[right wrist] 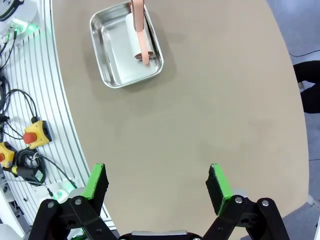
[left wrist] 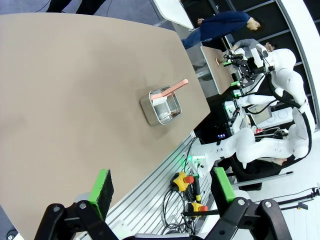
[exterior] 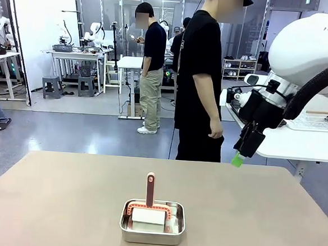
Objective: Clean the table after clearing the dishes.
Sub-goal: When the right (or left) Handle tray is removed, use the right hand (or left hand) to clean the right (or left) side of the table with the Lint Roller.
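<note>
1. The table [exterior: 62, 206], the thing to be cleaned, fills the foreground of the front view with its tan top. The bottom of the picture cuts off its near edge and near corners. In both wrist views we see it from above and only in part.
2. A person [exterior: 201, 75] in black stands just beyond the far edge. The top of the picture cuts the head, and the table hides the lower legs.
3. The right arm [exterior: 309, 54] enters from the right, and the frame cuts off most of its bulk.
4. A white table [exterior: 297, 145] with a wire rack [exterior: 322, 120] stands behind that arm, which partly covers it.
5. The left gripper [left wrist: 162, 187] hangs high over the table's robot-side edge. Its fingers [left wrist: 102, 187] are spread wide and touch nothing.
6. The right gripper [right wrist: 157, 182] shows its fingers [right wrist: 97, 182] spread just as wide, with bare tabletop between them. In the front view we see the right gripper [exterior: 245, 147] edge-on near the far right corner, so its gap is hard to judge there.
7. A steel pan [exterior: 152, 226] sits on the table near the middle, well apart from both grippers.
8. A pink-framed roller [exterior: 149, 195] lies in the pan. The pan wall partly hides its white roll, and its handle reaches over the far rim. In the right wrist view the top of the picture cuts off the handle's end.
</note>
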You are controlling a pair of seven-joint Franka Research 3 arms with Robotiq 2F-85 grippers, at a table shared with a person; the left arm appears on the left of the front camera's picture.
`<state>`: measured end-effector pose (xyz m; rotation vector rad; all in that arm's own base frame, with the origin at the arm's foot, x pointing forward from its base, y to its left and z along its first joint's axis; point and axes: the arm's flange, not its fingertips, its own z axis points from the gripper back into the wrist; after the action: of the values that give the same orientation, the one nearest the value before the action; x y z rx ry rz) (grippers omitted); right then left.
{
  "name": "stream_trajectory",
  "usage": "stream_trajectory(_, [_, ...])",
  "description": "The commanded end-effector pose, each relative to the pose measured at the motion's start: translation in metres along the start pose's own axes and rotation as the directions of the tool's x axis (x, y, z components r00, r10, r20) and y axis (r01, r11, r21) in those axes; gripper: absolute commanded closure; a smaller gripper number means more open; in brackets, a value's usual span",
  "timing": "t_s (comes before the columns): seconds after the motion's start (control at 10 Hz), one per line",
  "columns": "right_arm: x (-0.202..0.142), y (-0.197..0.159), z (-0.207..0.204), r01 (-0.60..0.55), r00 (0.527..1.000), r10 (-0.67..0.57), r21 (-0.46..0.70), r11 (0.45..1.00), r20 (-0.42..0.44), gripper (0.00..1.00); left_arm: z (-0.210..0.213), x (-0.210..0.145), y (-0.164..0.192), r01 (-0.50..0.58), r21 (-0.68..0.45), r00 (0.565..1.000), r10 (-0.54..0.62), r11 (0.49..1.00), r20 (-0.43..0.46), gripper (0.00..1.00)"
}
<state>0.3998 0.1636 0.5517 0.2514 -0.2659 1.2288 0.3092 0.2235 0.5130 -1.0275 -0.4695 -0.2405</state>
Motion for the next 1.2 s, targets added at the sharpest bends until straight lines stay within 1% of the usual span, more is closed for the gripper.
stream_trajectory(0.0, [0.000,0.000,0.000,0.000,1.000,0.000,0.000,1.000,0.000,0.00,0.003,-0.003,-0.002,0.011,-0.003,1.000,-0.011,1.000,0.001,0.00])
stream_trajectory(0.1, [0.019,0.008,-0.004,-0.096,0.995,0.095,-0.019,0.995,-0.040,0.00,0.003,-0.003,-0.002,0.011,-0.003,1.000,-0.011,1.000,0.001,0.00])
stream_trajectory(0.2, [0.035,0.014,-0.007,-0.169,0.985,0.169,0.003,0.986,-0.022,0.00,0.003,-0.003,-0.002,0.011,-0.003,1.000,-0.011,1.000,0.001,0.00])
stream_trajectory(0.4, [0.074,0.029,-0.020,-0.295,0.954,0.297,0.040,0.955,-0.035,0.00,0.003,-0.003,-0.002,0.011,-0.003,1.000,-0.011,1.000,0.001,0.00])
stream_trajectory(0.6, [0.107,0.042,-0.033,-0.386,0.922,0.388,0.068,0.920,-0.022,0.00,0.003,-0.003,-0.002,0.011,-0.003,1.000,-0.011,1.000,0.001,0.00])
stream_trajectory(0.7, [0.125,0.047,-0.046,-0.404,0.907,0.407,0.051,0.913,-0.105,0.00,0.003,-0.003,-0.002,0.011,-0.003,1.000,-0.011,1.000,0.001,0.00])
stream_trajectory(0.8, [0.143,0.048,-0.060,-0.426,0.892,0.428,0.045,0.904,-0.145,0.00,0.003,-0.003,-0.002,0.011,-0.003,1.000,-0.011,1.000,0.001,0.00])
stream_trajectory(0.9, [0.155,0.046,-0.070,-0.416,0.893,0.414,0.027,0.909,-0.175,0.00,0.003,-0.003,-0.002,0.011,-0.003,1.000,-0.011,1.000,0.001,0.00])
stream_trajectory(1.0, [0.168,0.045,-0.077,-0.418,0.891,0.418,0.038,0.908,-0.177,0.00,0.003,-0.003,-0.002,0.011,-0.003,1.000,-0.011,1.000,0.001,0.00])
stream_trajectory(1.1, [0.179,0.045,-0.087,-0.407,0.889,0.405,0.038,0.913,-0.215,0.00,0.003,-0.003,-0.002,0.011,-0.003,1.000,-0.011,1.000,0.001,0.00])
